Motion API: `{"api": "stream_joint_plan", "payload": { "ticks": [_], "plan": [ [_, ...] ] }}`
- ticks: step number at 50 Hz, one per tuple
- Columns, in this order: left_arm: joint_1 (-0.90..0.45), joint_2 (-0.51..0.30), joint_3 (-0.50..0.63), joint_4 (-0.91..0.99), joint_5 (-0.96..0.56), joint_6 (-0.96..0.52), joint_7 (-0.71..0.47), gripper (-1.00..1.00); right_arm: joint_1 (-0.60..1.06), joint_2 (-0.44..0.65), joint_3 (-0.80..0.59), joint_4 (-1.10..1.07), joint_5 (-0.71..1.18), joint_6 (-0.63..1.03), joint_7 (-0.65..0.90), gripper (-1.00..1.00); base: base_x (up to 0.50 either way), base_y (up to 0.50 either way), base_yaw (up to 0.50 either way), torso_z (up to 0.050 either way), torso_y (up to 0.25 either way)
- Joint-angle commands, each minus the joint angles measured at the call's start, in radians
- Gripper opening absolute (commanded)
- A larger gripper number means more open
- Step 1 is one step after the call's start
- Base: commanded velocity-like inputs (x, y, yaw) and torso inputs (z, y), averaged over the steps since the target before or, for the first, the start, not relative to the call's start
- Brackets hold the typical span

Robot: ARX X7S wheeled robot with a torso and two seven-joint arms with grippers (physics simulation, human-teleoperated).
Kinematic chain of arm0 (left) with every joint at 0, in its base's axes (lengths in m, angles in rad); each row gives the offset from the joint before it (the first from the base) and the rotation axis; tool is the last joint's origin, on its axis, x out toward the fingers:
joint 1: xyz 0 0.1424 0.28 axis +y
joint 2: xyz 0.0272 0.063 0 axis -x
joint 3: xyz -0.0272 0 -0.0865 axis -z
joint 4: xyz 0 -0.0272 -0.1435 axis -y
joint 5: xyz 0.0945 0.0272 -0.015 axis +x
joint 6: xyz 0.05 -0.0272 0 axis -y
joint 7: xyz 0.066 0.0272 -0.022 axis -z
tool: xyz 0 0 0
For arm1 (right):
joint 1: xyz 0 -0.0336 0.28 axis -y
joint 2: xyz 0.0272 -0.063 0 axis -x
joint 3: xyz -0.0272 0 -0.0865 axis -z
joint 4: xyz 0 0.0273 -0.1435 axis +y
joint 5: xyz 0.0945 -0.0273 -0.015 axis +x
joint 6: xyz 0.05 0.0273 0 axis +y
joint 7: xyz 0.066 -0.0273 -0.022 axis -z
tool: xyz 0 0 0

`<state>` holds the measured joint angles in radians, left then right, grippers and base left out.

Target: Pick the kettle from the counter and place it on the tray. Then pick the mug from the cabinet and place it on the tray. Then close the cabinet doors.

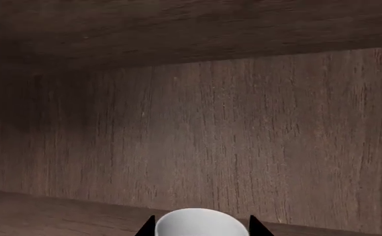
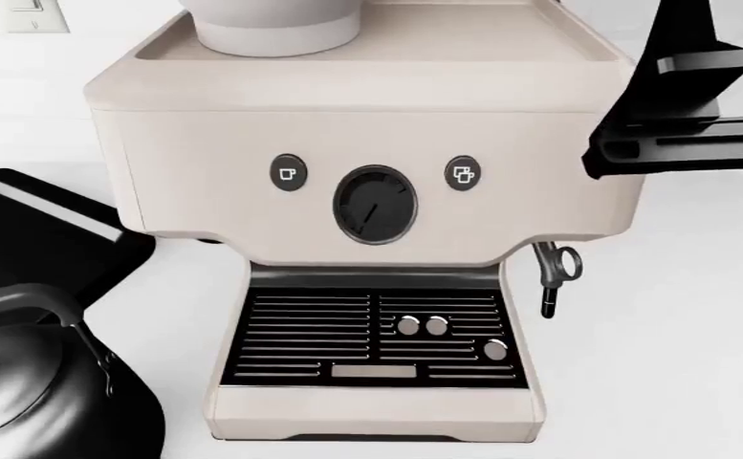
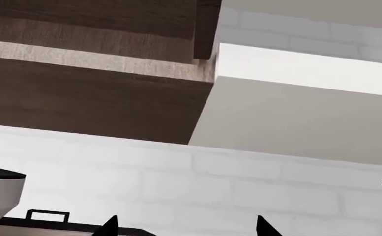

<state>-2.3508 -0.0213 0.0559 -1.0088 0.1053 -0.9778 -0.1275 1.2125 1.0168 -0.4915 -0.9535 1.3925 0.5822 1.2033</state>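
- The left claw (image 1: 202, 230) is showing only its two black fingertips (image 1: 147, 228) at the edge of the left wrist view; they are sitting at 9 and 3 o'clock of the small white rounded mug (image 1: 197, 223), close against its sides, but whether they are gripping it I cannot tell.
- Beyond the mug, the dark brown wood-grain cabinet interior (image 1: 210, 128) is filling the rest of that view.
- The right claw (image 3: 185, 228) is standing open with nothing between its black tips, facing the white brick wall (image 3: 177, 177) beneath the dark wooden cabinet underside (image 3: 92, 98).
- In the head view, the rounded black metal kettle (image 2: 20, 382) with arched handle is sitting at 7 o'clock on the large black square tray (image 2: 39, 229).
- The cream boxy espresso machine (image 2: 371, 191) is occupying the centre of the plain white worktop (image 2: 665, 363).
- A black arm section (image 2: 684, 105) is crossing at 2 o'clock.
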Motion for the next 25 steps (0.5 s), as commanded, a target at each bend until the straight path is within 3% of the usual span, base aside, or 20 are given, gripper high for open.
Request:
{"api": "stream_joint_plan", "payload": {
  "ticks": [1,25],
  "plan": [
    [-0.005,0.012,-0.032,0.188,0.047,-0.086,0.036,-1.00,-0.015,0.014,-0.025,-0.003,0.017,0.010,0.016,1.00,-0.50,0.00,0.00,0.000,0.000],
    [-0.005,0.007,-0.036,0.301,0.081,-0.190,0.106,-1.00,-0.007,0.028,-0.013,-0.028,0.052,0.000,0.045,1.00,-0.50,0.00,0.00,0.000,0.000]
  ]
}}
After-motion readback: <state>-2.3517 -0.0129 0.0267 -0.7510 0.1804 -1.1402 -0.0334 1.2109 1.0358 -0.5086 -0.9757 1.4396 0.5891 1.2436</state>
